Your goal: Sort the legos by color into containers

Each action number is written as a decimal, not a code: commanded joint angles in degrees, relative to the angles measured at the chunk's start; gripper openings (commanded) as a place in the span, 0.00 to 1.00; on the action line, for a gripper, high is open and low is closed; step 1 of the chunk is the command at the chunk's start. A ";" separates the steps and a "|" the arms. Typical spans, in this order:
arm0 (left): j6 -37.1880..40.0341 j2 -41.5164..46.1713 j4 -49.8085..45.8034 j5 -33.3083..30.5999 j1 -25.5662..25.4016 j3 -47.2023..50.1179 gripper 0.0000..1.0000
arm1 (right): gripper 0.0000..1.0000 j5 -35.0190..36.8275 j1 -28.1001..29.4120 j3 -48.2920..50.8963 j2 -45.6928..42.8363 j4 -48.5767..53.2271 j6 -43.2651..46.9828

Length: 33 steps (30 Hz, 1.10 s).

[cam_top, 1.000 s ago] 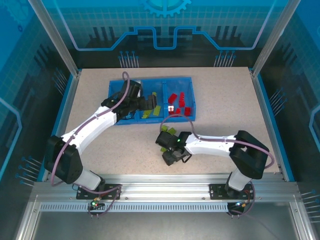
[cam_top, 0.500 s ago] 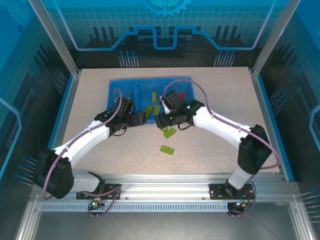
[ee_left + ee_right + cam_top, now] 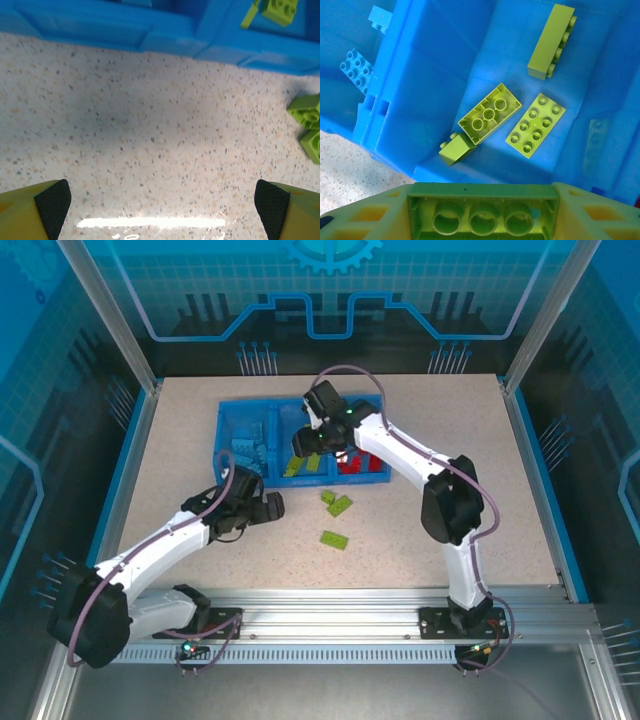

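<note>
Tray (image 3: 232, 425) is bright blue all over. Lime green legos (image 3: 536, 125) in the middle, red ones (image 3: 362, 462) at 3 o'clock, light blue ones (image 3: 248, 452) at 9. Tabletop (image 3: 150, 135) is beige with dark speckles. The brick (image 3: 482, 212) between the yellow fingers (image 3: 365, 215) is lime too.

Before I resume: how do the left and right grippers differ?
The left gripper is open, empty; the right gripper is shut on a lime green brick. The left gripper hangs over bare table near the tray; the right gripper over its middle compartment. Both have yellowish fingers.

Speckled beige tabletop (image 3: 450, 460), blue side rails (image 3: 538, 480), aluminium frame posts (image 3: 110, 315), gear-patterned blue backdrop (image 3: 330, 252)
</note>
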<state>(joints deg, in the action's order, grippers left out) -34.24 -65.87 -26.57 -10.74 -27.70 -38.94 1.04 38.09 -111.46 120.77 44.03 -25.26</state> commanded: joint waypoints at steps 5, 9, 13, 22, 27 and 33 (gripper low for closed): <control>-5.65 0.00 -0.90 -2.40 -8.57 0.18 0.99 | 0.74 -0.08 -0.60 -7.15 5.85 5.54 -1.95; -8.49 -3.48 1.01 -2.02 -13.68 -0.90 0.99 | 0.87 -1.67 -0.56 -8.81 7.15 5.27 -1.91; -8.96 -8.29 3.12 -1.46 -18.40 -3.18 0.99 | 0.97 -3.86 -0.37 -7.97 5.53 3.93 -1.35; -2.91 -23.32 2.41 -1.13 -26.25 -15.57 0.99 | 1.00 -4.42 -0.76 2.77 -6.65 -1.16 0.86; -1.69 -29.30 4.05 0.98 -27.39 -18.82 0.99 | 1.00 -1.18 -4.09 11.57 -15.24 -2.77 0.02; -0.16 -35.59 1.75 1.33 -27.82 -22.58 0.95 | 1.00 -0.83 -9.93 22.77 -25.39 -6.01 -1.11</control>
<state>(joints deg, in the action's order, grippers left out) -36.67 -99.39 -23.00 -10.59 -54.89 -59.00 -0.84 30.17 -92.51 99.09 39.97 -25.71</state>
